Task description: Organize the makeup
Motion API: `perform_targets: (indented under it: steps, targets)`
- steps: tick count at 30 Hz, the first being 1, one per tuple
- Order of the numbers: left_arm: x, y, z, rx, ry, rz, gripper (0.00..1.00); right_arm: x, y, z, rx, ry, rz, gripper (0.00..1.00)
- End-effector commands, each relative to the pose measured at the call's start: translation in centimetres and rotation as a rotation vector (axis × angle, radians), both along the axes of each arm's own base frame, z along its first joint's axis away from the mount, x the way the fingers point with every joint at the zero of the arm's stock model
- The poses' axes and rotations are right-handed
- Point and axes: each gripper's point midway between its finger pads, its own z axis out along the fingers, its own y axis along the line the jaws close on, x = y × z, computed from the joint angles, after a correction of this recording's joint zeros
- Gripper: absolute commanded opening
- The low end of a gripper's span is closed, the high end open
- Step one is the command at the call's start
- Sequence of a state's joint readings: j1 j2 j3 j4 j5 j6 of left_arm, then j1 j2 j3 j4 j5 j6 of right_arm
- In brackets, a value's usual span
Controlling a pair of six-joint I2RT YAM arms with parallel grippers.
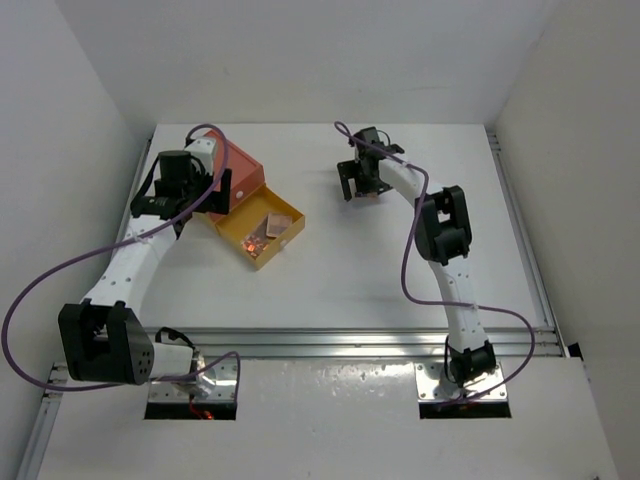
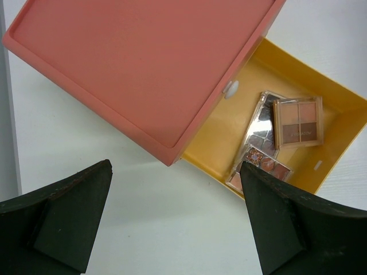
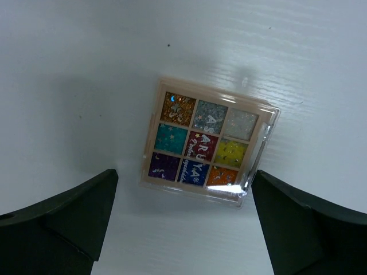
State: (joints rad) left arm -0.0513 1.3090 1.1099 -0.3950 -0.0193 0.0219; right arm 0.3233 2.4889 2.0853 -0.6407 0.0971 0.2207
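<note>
Palettes (image 2: 297,119) are stowed in the drawer (image 2: 298,63); one multicoloured palette (image 3: 206,140) remains on the surface (image 3: 86,86). Left gripper (image 2: 175,172) and right gripper (image 3: 182,189) are released.

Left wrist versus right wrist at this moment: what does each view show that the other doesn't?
Only left wrist: the orange box and its yellow drawer, open, with brownish palettes inside.
Only right wrist: a multicoloured palette lying flat on the table.
Both: the white table and an open, empty gripper, the left gripper in one, the right gripper in the other.
</note>
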Motion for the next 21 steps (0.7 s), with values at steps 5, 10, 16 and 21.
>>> perform_targets:
  steps: [5,10,16,21]
  targets:
    - [1.1,-0.5,2.0,-0.006,-0.054,-0.019,1.00,-0.7,-0.1,-0.3,-0.142,0.019,0.073,0.91]
    - [1.1,-0.5,2.0,0.002,-0.054,-0.024,1.00,-0.8,-1.3,-0.9,-0.206,0.028,0.015,0.84]
    - [1.1,-0.5,2.0,0.002,-0.054,-0.024,1.00,0.3,-0.2,-0.7,-0.063,0.007,-0.088,0.91]
    - [1.1,-0.5,1.7,0.002,-0.054,-0.024,1.00,0.1,1.3,-1.4,0.051,0.034,-0.185,0.90]
